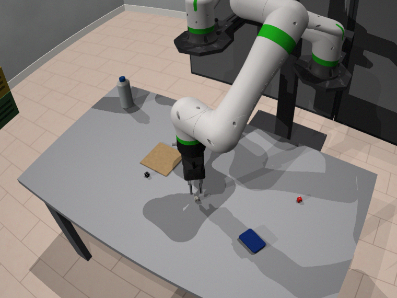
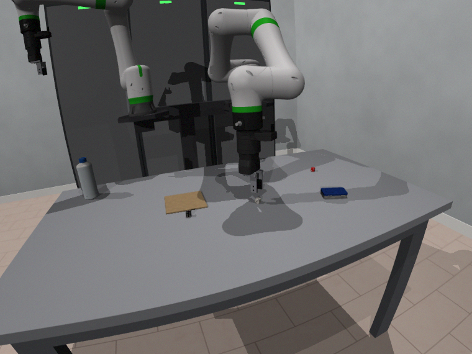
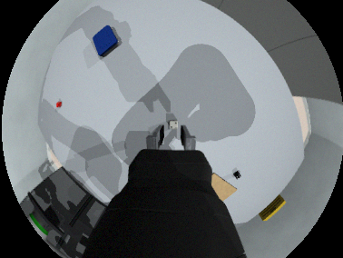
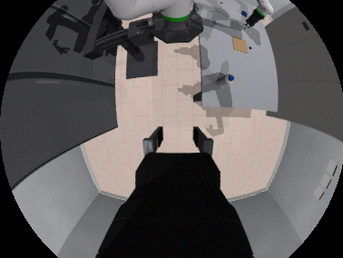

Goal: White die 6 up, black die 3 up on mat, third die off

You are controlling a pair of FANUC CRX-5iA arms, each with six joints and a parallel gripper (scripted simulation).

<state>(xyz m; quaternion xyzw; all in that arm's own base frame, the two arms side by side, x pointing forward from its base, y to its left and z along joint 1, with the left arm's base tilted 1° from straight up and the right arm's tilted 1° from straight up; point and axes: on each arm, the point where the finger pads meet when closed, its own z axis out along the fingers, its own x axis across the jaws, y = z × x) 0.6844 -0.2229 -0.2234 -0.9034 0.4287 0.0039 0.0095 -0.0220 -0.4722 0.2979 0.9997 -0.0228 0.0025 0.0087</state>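
Note:
The white die (image 1: 196, 198) (image 2: 258, 200) (image 3: 172, 124) lies on the table, off the mat. My left gripper (image 1: 196, 193) (image 2: 257, 191) (image 3: 171, 131) is partly open and empty, pointing down just above the white die. The black die (image 1: 147, 174) (image 2: 188, 213) (image 3: 237, 174) lies on the table beside the tan mat (image 1: 160, 158) (image 2: 182, 202) (image 3: 222, 185), off it. The red die (image 1: 299, 199) (image 2: 312, 169) (image 3: 59, 104) lies far from the mat. The faces on top are too small to read. My right gripper (image 4: 178, 133) (image 2: 41, 74) is open and empty, high up and away from the table.
A grey bottle with a blue cap (image 1: 125, 93) (image 2: 87, 181) (image 4: 229, 78) stands at one end of the table. A blue box (image 1: 252, 240) (image 2: 333, 192) (image 3: 105, 41) lies on the table, on the side of the white die away from the mat.

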